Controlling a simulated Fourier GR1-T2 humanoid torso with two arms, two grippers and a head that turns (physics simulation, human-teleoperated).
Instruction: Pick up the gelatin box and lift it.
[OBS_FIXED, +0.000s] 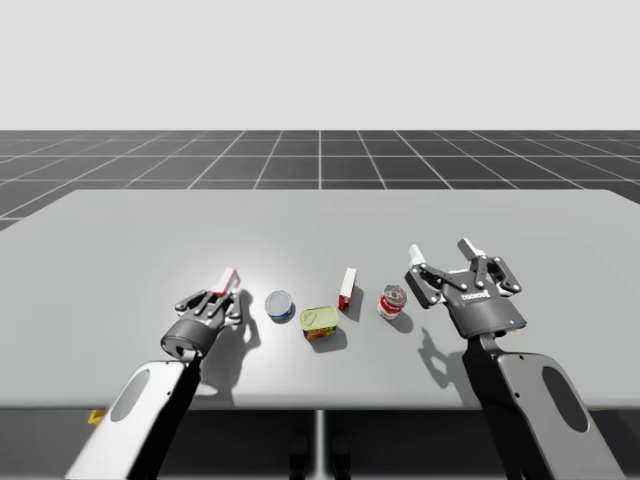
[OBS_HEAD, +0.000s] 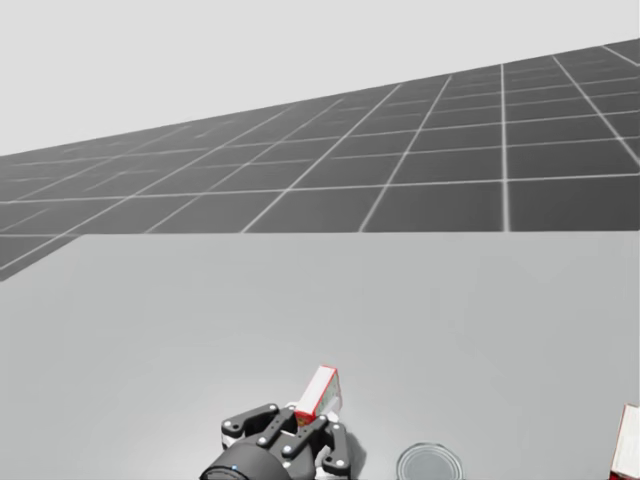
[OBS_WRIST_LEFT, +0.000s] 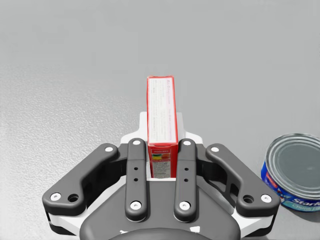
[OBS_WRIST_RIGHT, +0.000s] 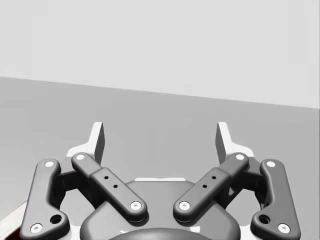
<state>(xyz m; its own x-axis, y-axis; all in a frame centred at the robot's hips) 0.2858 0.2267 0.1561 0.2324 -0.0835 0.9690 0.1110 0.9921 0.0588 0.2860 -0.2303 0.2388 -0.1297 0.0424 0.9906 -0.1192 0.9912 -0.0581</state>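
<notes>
The gelatin box (OBS_FIXED: 228, 281) is a slim red and white box, held tilted just over the grey table (OBS_FIXED: 120, 240) at the left. My left gripper (OBS_FIXED: 222, 297) is shut on it. In the left wrist view the gelatin box (OBS_WRIST_LEFT: 162, 117) stands out between the two fingers, and my left gripper (OBS_WRIST_LEFT: 161, 126) presses it from both sides. The head view shows the gelatin box (OBS_HEAD: 319, 392) sticking up out of my left gripper (OBS_HEAD: 305, 425). My right gripper (OBS_FIXED: 441, 250) hovers open at the right, and in its own view my right gripper (OBS_WRIST_RIGHT: 160, 137) holds nothing.
Right of the held box lie a blue tuna can (OBS_FIXED: 280, 305), a green and yellow can (OBS_FIXED: 319, 322), a second red and white box (OBS_FIXED: 347, 288) standing upright and a red can (OBS_FIXED: 392, 301). The tuna can (OBS_WRIST_LEFT: 295, 172) is close beside my left gripper.
</notes>
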